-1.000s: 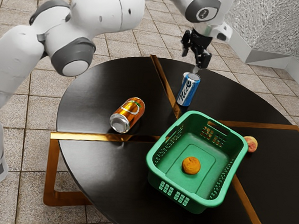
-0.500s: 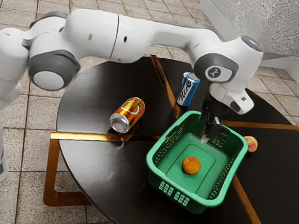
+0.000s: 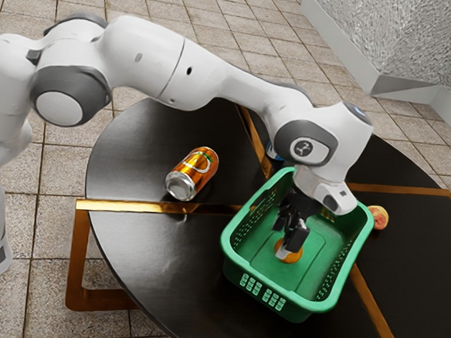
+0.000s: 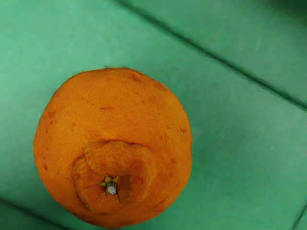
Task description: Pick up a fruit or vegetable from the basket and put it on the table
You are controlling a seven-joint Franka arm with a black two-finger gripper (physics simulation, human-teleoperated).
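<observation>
Gripper [image 3: 290, 248] low in basket [image 3: 319, 264], right at the orange [image 4: 115, 115]; can't tell whether spread or closed. Orange on basket floor. Outside, on table [image 3: 139, 244]: peach [image 3: 378, 217] beside basket; gold can [image 3: 194, 172] on its side.

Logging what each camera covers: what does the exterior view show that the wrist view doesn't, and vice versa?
The exterior view adds the arm, pincer, orange-coloured can, mostly hidden blue can, peach-like fruit, table and tiled floor. The wrist view adds the stem. Both share the orange and green basket.
</observation>
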